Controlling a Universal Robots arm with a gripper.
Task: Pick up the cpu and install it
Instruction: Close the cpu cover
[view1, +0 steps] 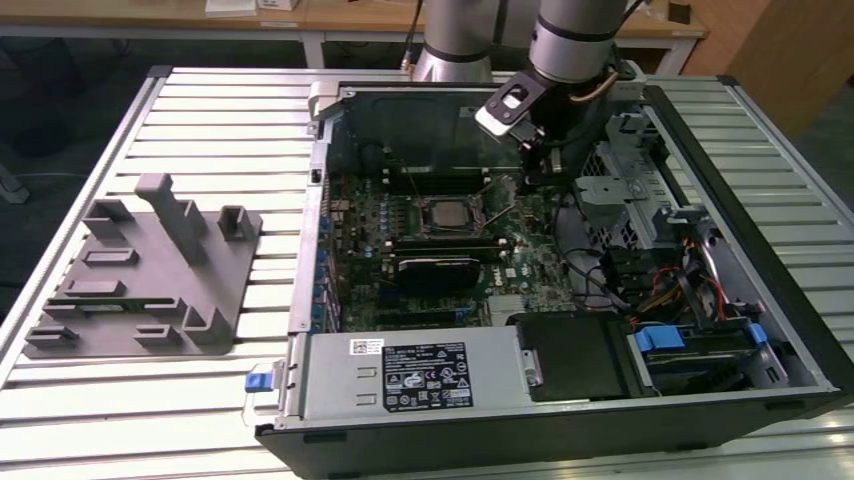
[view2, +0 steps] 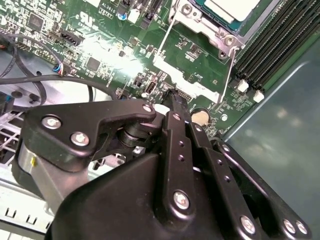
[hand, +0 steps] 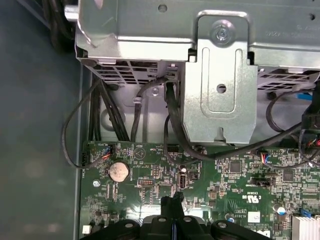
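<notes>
My gripper (view2: 176, 99) looks pinched shut and empty, tips low over the board (hand: 235, 175). The cpu (view1: 442, 212) lies flat in the socket (view2: 210, 27), near me, off toward the exterior view's left.

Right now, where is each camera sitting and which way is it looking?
Exterior view: off the arm, up high, looking down into the open computer case; the arm shows.
First wrist view: on the arm, facing the motherboard and metal cage; the shut jaws show.
Second wrist view: on the arm, looking past the jaws at the cpu in its socket.
Both wrist views share the coin battery.
</notes>
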